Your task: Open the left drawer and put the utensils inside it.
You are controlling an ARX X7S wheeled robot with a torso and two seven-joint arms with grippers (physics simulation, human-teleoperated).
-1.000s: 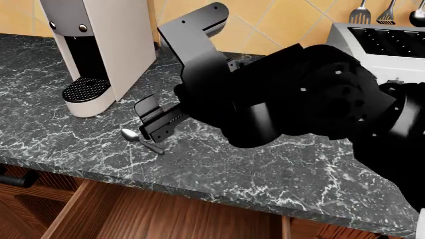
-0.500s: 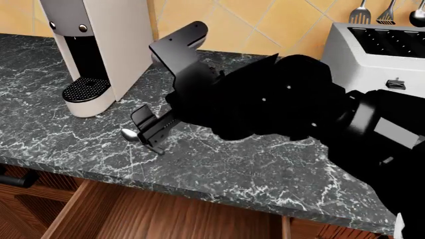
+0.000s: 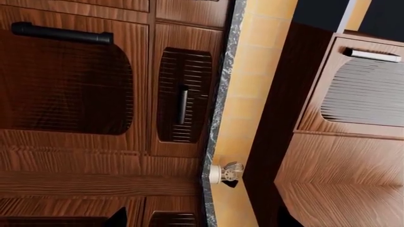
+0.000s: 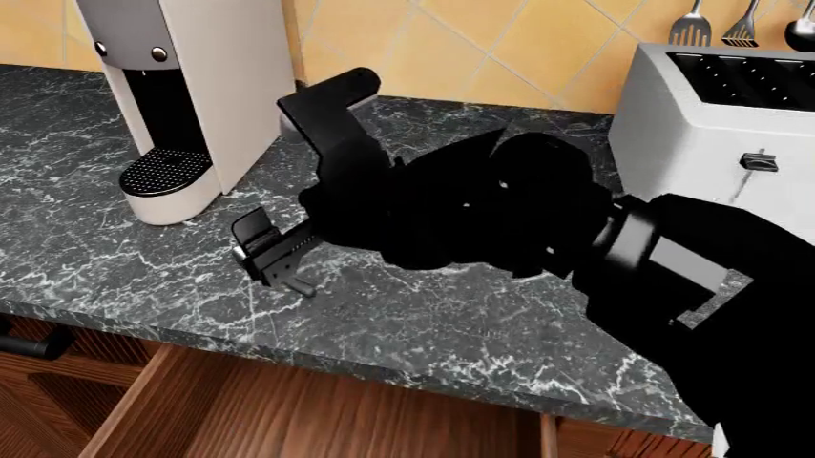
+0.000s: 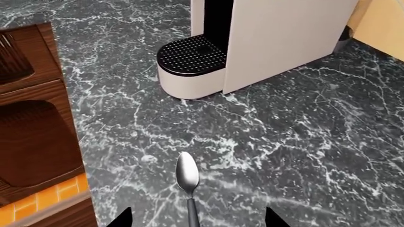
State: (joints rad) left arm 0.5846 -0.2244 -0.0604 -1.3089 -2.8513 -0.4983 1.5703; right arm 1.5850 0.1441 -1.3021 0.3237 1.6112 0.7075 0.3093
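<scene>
1. Currently the spoon lies flat on the dark marble counter, low and centre in the right wrist picture, bowl toward the coffee machine, handle running off the bottom edge.
2. The right gripper is seen at centre-left of the head picture, down at the counter over the spoon; its jaws are spread, with nothing between them but the spoon handle, not yet pinched. Two dark finger tips show at the bottom corners either side of the handle.
3. The left gripper shows only its finger tips, at the bottom edge of the left wrist picture; its jaws are spread. Mostly cabinet fronts are shown by its camera.
4. The left drawer is already pulled out, lower left of the head picture, under the counter edge. The knife is not visible.
5. For a good grasp: the handle should be kept centred between the fingers, the fingers lowered until touching marble, then closed slowly; a thin flat spoon is likely to slip or skid if pinched high.
6. After closing, a straight lift is advised before carrying toward the drawer.
</scene>
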